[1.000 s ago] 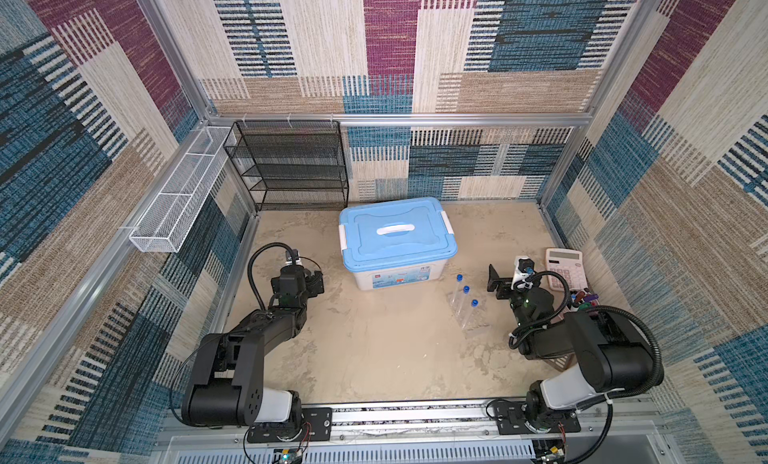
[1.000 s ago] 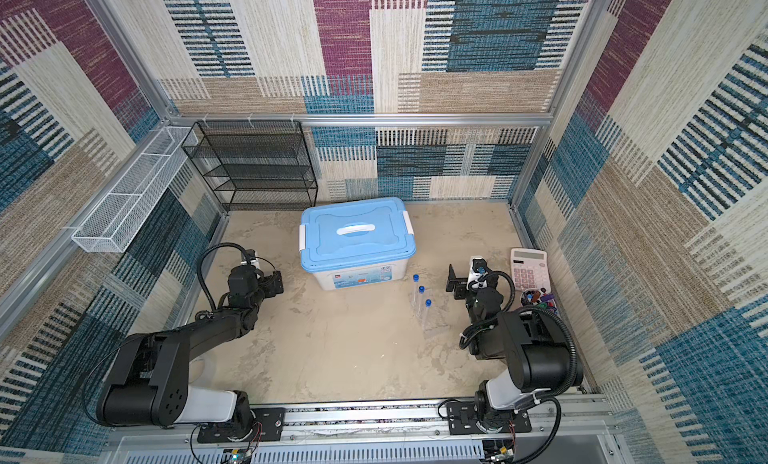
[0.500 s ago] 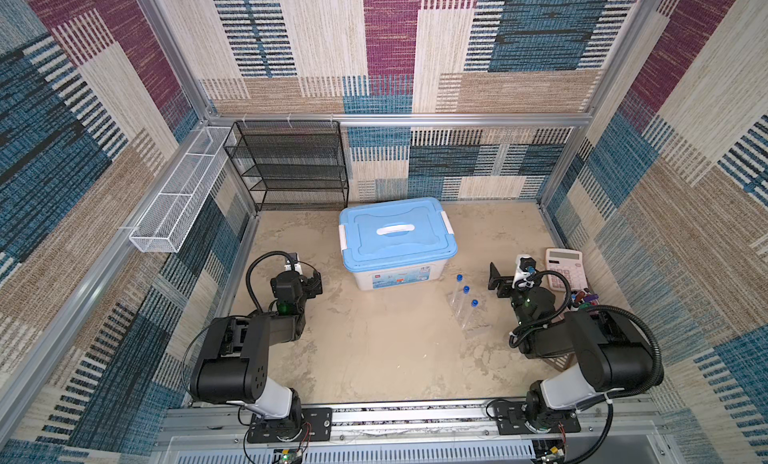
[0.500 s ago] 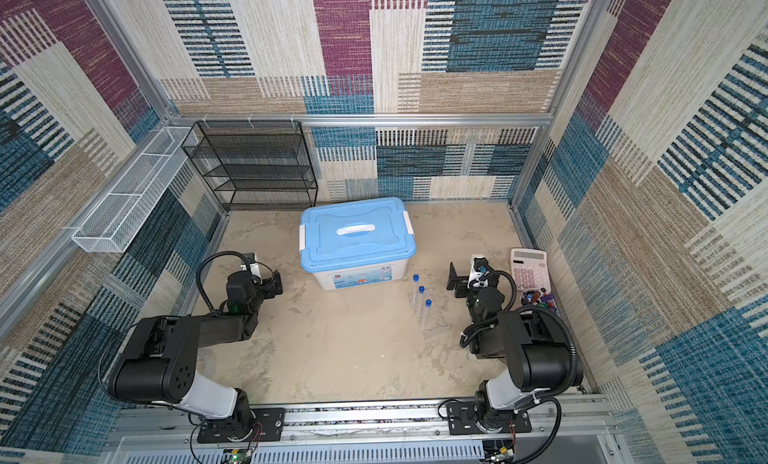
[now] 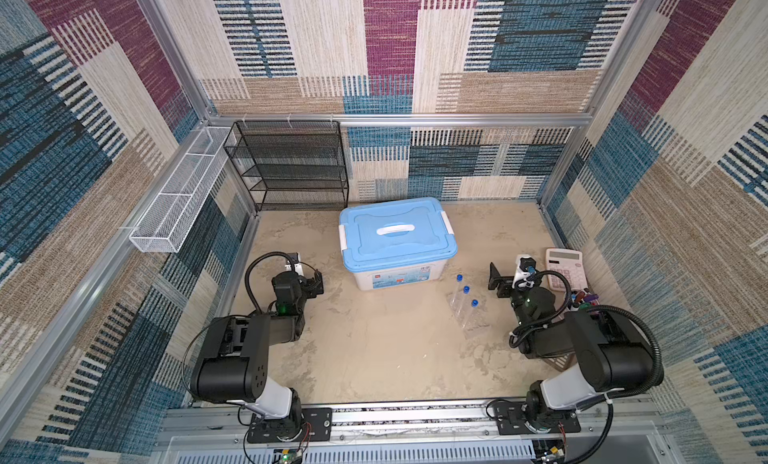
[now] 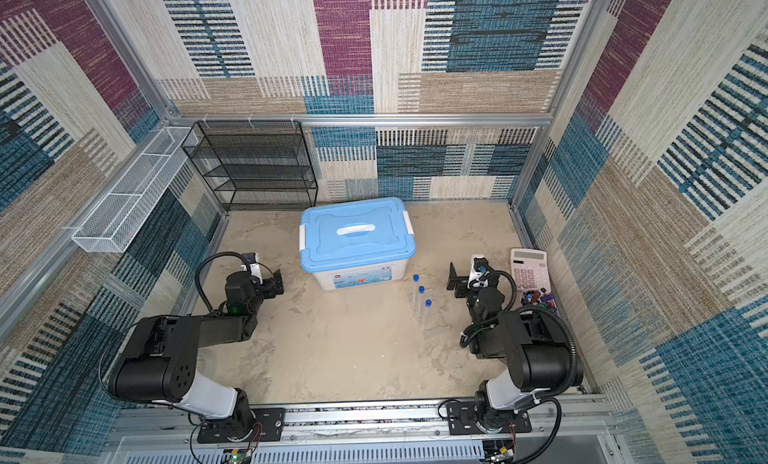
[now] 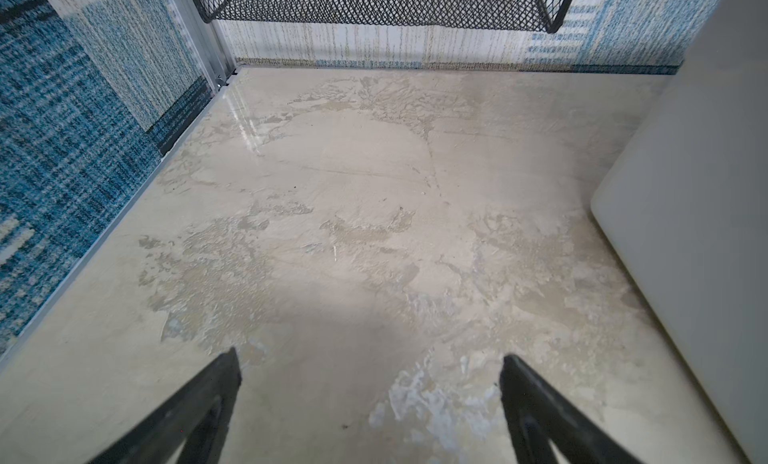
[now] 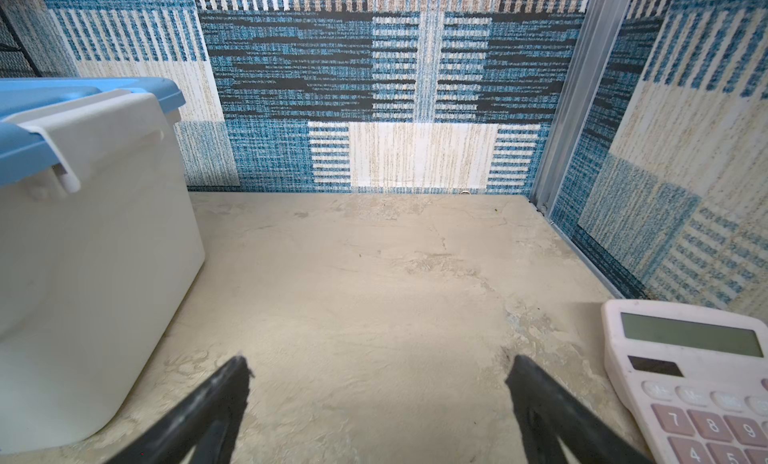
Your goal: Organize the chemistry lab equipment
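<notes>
The left hand [image 7: 370,358] and right hand [image 8: 378,362] are spread wide and empty. Three tubes [image 5: 466,304] lie side by side on the desk [image 5: 374,350], between the box [image 5: 397,237] and the right hand. Round and clear, they could be nudged rolling by a misjudged pinch. The calculator [image 8: 685,370] could be knocked in the swing.

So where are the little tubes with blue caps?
In a top view the three blue-capped tubes lie side by side, right of the middle, between the blue-lidded box and the right tool.
</notes>
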Controlling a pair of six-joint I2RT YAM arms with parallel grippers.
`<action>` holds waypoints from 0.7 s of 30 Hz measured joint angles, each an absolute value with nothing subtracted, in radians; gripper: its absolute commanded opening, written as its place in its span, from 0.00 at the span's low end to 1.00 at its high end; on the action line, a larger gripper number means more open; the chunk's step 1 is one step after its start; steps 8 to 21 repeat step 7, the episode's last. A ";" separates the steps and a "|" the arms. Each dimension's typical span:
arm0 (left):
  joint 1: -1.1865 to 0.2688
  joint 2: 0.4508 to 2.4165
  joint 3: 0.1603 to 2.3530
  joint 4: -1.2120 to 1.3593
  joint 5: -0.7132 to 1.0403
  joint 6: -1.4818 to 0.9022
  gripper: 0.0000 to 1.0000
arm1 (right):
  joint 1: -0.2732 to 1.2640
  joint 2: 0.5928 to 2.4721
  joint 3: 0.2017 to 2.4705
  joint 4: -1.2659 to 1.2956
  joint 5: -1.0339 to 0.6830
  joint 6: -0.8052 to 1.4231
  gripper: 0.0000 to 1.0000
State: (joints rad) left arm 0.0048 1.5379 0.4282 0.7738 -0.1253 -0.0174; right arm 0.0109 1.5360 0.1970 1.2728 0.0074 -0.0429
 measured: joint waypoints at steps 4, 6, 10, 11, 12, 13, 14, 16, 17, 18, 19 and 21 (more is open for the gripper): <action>0.005 1.538 0.428 0.774 -0.125 -0.017 0.99 | 0.011 1.536 0.203 1.269 0.007 -0.042 0.99; 0.005 1.538 0.428 0.774 -0.125 -0.017 0.99 | 0.009 1.536 0.203 1.269 0.006 -0.042 0.99; 0.005 1.538 0.428 0.774 -0.125 -0.017 0.99 | 0.009 1.536 0.203 1.267 0.006 -0.042 0.99; 0.005 1.538 0.428 0.774 -0.125 -0.017 0.99 | 0.009 1.536 0.203 1.267 0.006 -0.042 0.99; 0.005 1.538 0.428 0.774 -0.125 -0.017 0.99 | 0.009 1.536 0.203 1.267 0.006 -0.042 0.99; 0.005 1.538 0.428 0.774 -0.125 -0.017 0.99 | 0.009 1.536 0.203 1.267 0.006 -0.042 0.99; 0.005 1.538 0.428 0.774 -0.125 -0.017 0.99 | 0.009 1.536 0.203 1.267 0.006 -0.042 0.99; 0.005 1.538 0.428 0.774 -0.125 -0.017 0.99 | 0.009 1.536 0.203 1.267 0.006 -0.042 0.99; 0.005 1.538 0.428 0.774 -0.125 -0.017 0.99 | 0.009 1.536 0.203 1.267 0.006 -0.042 0.99; 0.005 1.538 0.428 0.774 -0.125 -0.017 0.99 | 0.009 1.536 0.203 1.267 0.006 -0.042 0.99; 0.005 1.538 0.428 0.774 -0.125 -0.017 0.99 | 0.009 1.536 0.203 1.267 0.006 -0.042 0.99; 0.005 1.538 0.428 0.774 -0.125 -0.017 0.99 | 0.009 1.536 0.203 1.267 0.006 -0.042 0.99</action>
